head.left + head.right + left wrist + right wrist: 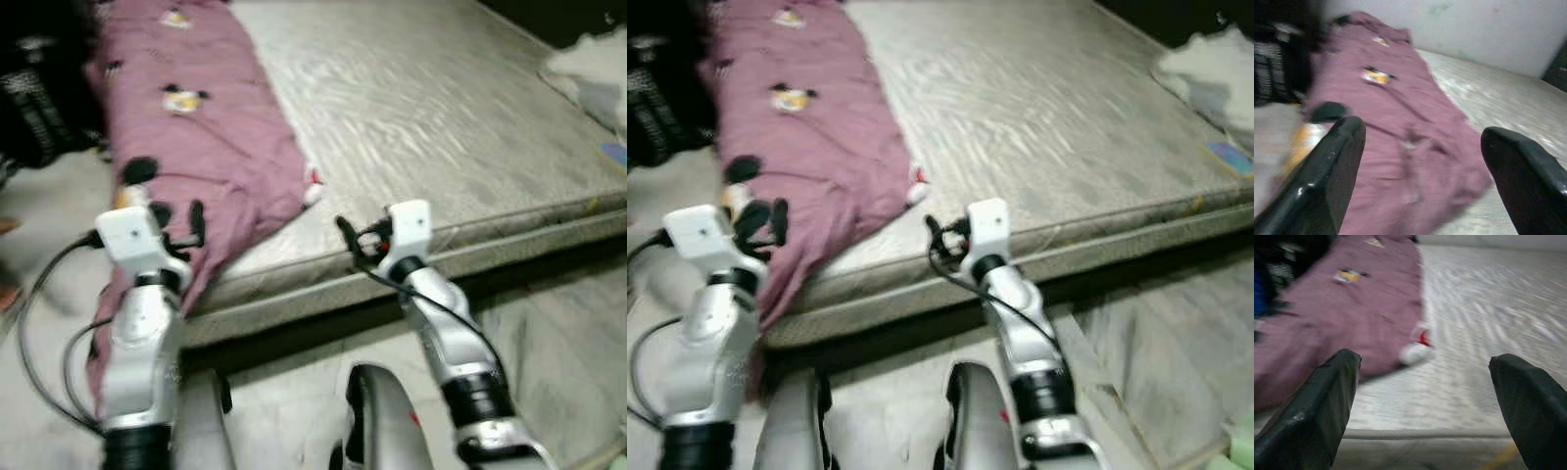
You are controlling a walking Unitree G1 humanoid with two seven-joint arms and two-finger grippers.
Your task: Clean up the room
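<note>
A mauve blanket (196, 127) with small cartoon prints lies along the left side of a bare grey mattress (441, 127) and spills over its near left corner toward the floor. My left gripper (181, 227) is open, held just in front of the blanket's hanging fold; the wrist view looks along the cloth (1400, 112) between the two black fingers (1327, 186). My right gripper (353, 240) is open too, at the mattress's front edge, right of the blanket's white and red tip (1418, 347). Nothing sits between either pair of fingers.
A white heap of bedding (593, 73) lies at the mattress's far right, with a small blue item (1229, 157) near it. Dark clutter (39, 98) stands left of the bed. Grey floor runs along the bed's front, and a green object (1242, 450) is at its right.
</note>
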